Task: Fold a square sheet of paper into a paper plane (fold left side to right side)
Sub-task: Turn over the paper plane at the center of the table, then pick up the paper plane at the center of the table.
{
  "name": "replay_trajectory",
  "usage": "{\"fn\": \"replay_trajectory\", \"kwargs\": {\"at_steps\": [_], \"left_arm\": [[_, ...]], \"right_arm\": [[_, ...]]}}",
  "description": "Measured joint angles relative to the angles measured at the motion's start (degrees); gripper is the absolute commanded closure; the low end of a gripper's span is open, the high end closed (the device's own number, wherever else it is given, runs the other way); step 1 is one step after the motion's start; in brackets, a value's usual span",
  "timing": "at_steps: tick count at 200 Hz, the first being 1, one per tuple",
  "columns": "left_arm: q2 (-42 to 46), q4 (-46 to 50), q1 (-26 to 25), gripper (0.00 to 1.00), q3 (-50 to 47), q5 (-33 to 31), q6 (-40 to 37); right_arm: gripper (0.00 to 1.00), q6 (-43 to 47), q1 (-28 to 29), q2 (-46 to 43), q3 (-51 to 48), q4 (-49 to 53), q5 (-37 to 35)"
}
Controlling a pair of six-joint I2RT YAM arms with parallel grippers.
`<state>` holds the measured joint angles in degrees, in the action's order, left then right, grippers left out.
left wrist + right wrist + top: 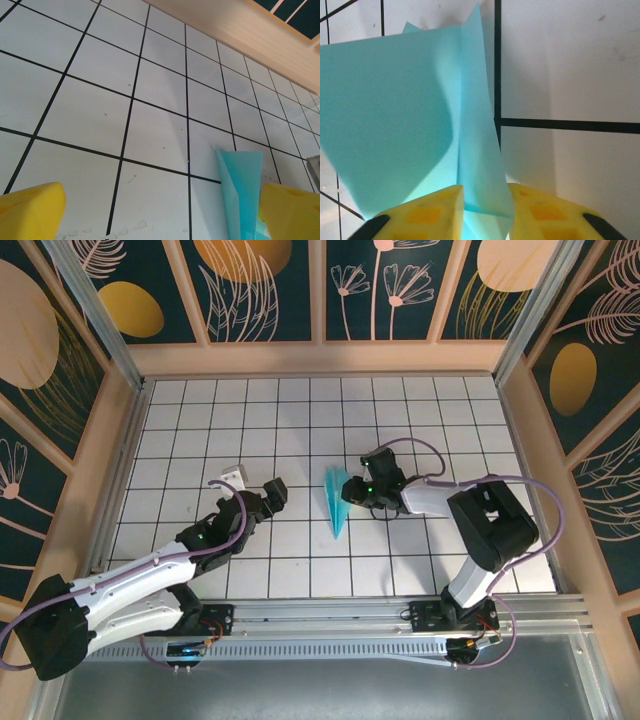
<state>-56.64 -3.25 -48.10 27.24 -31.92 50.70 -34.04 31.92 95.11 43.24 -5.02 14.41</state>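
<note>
The turquoise paper plane [336, 502] lies on the white grid table as a slim dart, its point toward the near edge. My right gripper [356, 486] sits at the plane's wide far end, on its right side. In the right wrist view a raised flap of the paper [395, 110] stands in the gap between the yellow fingertips [427, 212], which are apart and do not pinch it. My left gripper [255, 483] hovers about two tiles left of the plane, wide open and holding nothing. The left wrist view has the plane [242, 185] beside the right fingertip [292, 210].
Wooden walls [320, 358] ring the gridded table [200, 420] on the far, left and right sides. The right arm's elbow [495, 520] bulks to the right of the plane. An aluminium rail [330, 615] runs along the near edge.
</note>
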Motion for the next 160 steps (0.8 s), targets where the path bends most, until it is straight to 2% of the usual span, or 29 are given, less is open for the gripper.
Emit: {"fn": "replay_trajectory", "kwargs": {"at_steps": [36, 70, 121, 160], "left_arm": [[0.02, -0.04, 0.59, 0.01, 0.44, -0.02, -0.02], [0.02, -0.42, 1.01, 0.01, 0.52, 0.13, -0.02], [0.09, -0.59, 1.36, 0.01, 0.52, 0.22, -0.07], [0.59, -0.59, 1.51, 0.01, 0.52, 0.52, -0.07]], "right_arm": [[0.51, 0.96, 0.11, -4.79, 1.51, 6.36, -4.07], [0.45, 0.85, 1.09, -9.14, 3.15, 11.52, -5.35], [0.43, -1.09, 6.05, -9.64, 3.93, 16.09, -3.91], [0.43, -1.92, 8.52, -5.77, 7.82, 17.81, -4.31]]}}
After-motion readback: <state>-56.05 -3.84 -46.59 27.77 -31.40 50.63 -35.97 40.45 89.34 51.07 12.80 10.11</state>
